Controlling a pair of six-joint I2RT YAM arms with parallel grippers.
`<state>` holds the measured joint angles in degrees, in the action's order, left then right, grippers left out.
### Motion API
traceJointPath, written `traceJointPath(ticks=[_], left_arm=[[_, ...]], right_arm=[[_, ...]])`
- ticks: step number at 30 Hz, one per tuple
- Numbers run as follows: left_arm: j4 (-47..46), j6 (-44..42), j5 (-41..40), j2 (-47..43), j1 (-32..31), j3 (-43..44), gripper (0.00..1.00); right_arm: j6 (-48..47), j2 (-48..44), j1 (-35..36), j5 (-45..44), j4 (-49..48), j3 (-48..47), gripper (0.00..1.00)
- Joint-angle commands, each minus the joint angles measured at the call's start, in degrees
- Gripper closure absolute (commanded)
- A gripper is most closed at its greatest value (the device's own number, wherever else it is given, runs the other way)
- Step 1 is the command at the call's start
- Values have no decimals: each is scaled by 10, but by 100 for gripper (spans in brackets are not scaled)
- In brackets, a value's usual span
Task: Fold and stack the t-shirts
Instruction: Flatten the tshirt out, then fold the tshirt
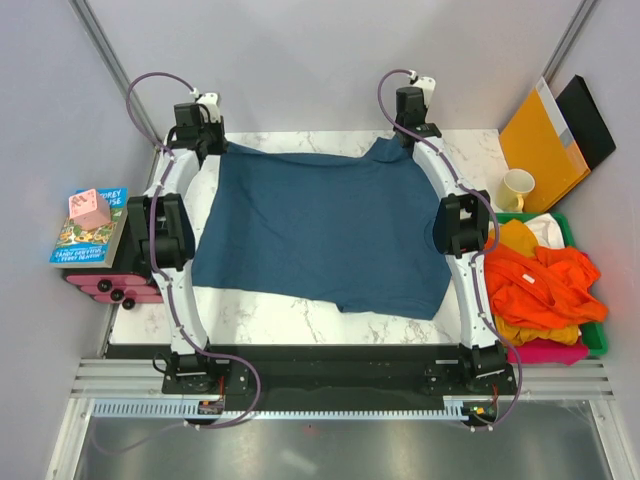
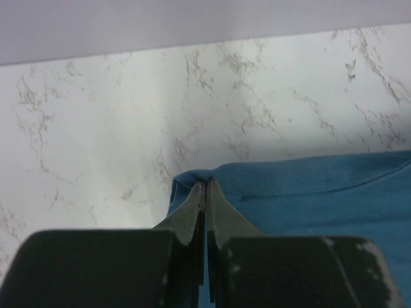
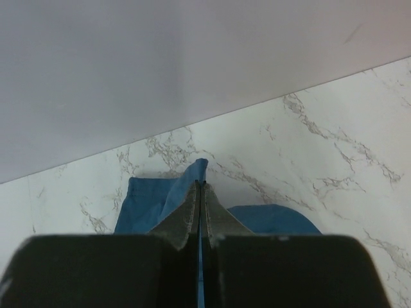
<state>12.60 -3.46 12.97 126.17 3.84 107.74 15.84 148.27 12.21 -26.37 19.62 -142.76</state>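
Marble-patterned table [image 1: 300, 318], grey walls around it. Dark blue t-shirt [image 1: 320, 230] lies spread flat across the top, one long edge toward the back wall. Left gripper [image 2: 205, 187] is clamped on the shirt's far left corner. Right gripper [image 3: 200, 187] is clamped on a pinch of cloth at the far right, where the cloth tents up. Both holds sit on the far edge, likely to tension the cloth or draw that edge nearward for a first fold. Orange, yellow and pink t-shirts [image 1: 540, 290] lie heaped in a green bin [image 1: 598, 340] at right, beside the table.
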Motion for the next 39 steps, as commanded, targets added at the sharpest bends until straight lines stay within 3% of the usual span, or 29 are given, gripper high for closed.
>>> traceJointPath(ticks=[1, 4, 9, 13, 18, 24, 39], left_arm=[[-4, -6, -31, 63, 6, 108, 98], [25, 1, -45, 101, 6, 191, 98], [26, 8, -56, 136, 6, 250, 98], [32, 0, -64, 140, 6, 263, 98], [37, 2, -62, 103, 8, 211, 98], [23, -14, -65, 67, 13, 147, 98], [24, -31, -76, 46, 27, 96, 98]], right_arm=[[13, 16, -5, -5, -47, -29, 100], [17, 21, -10, -16, -52, -31, 100], [25, 4, -10, -12, -62, -33, 100], [-2, -69, 11, -35, -113, 61, 100], [4, -155, 26, -62, -126, 172, 100], [15, -278, 63, -87, -192, 388, 100], [118, -409, 110, -127, -198, 652, 100]])
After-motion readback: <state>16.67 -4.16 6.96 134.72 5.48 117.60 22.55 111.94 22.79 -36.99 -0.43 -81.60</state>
